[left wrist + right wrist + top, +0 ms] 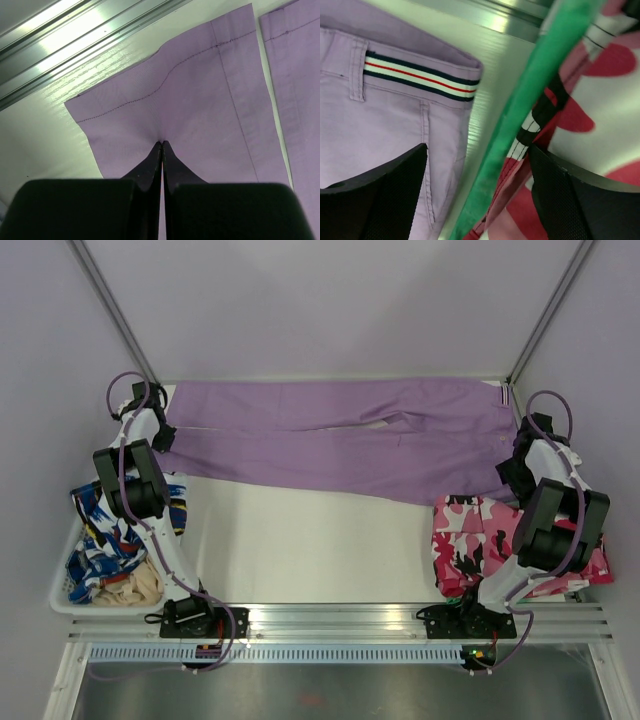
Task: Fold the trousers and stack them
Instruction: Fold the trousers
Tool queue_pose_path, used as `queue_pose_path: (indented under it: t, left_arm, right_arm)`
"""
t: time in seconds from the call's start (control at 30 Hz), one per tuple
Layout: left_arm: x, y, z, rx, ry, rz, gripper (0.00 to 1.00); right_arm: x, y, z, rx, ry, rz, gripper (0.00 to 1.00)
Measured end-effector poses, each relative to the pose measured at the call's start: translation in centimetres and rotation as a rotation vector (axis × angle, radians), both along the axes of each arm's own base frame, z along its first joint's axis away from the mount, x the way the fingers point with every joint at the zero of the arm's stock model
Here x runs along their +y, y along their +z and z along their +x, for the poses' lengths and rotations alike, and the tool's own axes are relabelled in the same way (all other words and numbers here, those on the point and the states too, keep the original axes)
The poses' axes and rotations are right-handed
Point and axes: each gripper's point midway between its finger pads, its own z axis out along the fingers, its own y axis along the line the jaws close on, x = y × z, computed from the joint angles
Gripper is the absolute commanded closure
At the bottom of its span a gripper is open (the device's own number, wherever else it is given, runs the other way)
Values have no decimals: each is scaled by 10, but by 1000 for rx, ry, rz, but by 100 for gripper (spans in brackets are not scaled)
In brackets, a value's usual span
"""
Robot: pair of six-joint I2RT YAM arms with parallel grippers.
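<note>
Nearest you, bare tabletop (300, 530) lies open at centre; a camouflage garment (470, 530) crowds 4 o'clock. The trousers (340, 440) stretch along the far edge, 10 to 2 o'clock. Your left end effector (161, 144) pinches a leg hem; the right end effector (477, 147) gapes over the waistband corner.

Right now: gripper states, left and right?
Left gripper: closed, pinching the trousers at a leg hem.
Right gripper: open, holding nothing.

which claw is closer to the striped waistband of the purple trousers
Right. The right claw is open beside the waistband; the left claw pinches the trousers' hem at the opposite end.
</note>
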Motion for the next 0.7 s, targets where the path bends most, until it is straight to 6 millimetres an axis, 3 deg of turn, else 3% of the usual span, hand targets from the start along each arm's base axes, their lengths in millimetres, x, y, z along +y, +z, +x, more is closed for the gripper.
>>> queue_pose_path:
  t: [0.23,0.33,0.57,0.7]
  left_arm:
    - [-1,0,1,-4,-11,-1,98]
    - [0,2,2,-6,-11,0,98]
    - [-1,17,2,-34,-11,9,98]
    - [0,26,2,-54,-10,15,98]
  right_arm:
    - [-2,-28,10,53,87,23,19]
    - [-3,-33,12,63,105,21,28]
    - [-6,-34,15,71,128,13,43]
    - [-13,-27,34,1,130,-19,41]
